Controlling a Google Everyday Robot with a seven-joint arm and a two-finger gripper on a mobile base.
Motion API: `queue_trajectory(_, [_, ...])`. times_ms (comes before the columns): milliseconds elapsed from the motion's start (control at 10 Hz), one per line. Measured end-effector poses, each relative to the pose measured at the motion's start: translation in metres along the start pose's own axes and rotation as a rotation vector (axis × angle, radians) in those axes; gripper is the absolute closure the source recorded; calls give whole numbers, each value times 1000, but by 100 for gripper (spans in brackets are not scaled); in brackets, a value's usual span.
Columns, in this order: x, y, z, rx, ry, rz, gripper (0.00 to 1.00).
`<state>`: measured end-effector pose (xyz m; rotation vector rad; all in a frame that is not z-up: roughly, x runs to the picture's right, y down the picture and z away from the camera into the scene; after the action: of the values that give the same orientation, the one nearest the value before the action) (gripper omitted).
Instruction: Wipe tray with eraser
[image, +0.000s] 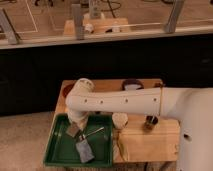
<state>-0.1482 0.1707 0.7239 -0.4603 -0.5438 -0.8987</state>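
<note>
My gripper (75, 124) above the tray (56, 150), near its back left corner, fingers closed tight on the eraser (73, 130), blue-grey pad (85, 151) toward the tray's front, white cup (119, 120) just beside its right rim

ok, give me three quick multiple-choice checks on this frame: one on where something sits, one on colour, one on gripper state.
1. Where is the blue-grey pad?
A) in the tray
B) on the table
C) on the floor

2. What colour is the tray?
A) red
B) white
C) dark green

3. The gripper is:
A) open, above the table
B) shut on the eraser, above the tray's back-left part
C) out of view

Answers:
1 A: the pad lies on the tray floor near its front.
2 C: the rim and floor are both dark green.
3 B: the arm's end hovers over the tray, with the small grey-brown block at its tip.
</note>
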Motion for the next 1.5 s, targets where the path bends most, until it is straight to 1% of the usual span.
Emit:
queue_trajectory(200, [-1, -1, 0, 0, -1, -3, 100])
queue_trajectory(300, [-1, -2, 3, -13, 2, -3, 100])
queue_trajectory(400, [-4, -8, 11, -39, -3, -1, 100])
queue_trajectory(500, [-10, -16, 27, -73, -7, -3, 100])
queue_trajectory(600, [-15, -22, 42, -94, -8, -6, 100])
queue_trajectory(700, [-23, -31, 62, -118, -18, -13, 100])
queue_trajectory(900, [-25, -34, 80, -135, -23, -18, 100])
queue_trajectory(1000, [-29, -38, 89, -125, -24, -23, 100])
queue_trajectory(1200, [-30, -38, 91, -104, -21, -27, 100])
queue_trajectory(1500, [-38, -35, 95, -91, -18, -41, 100])
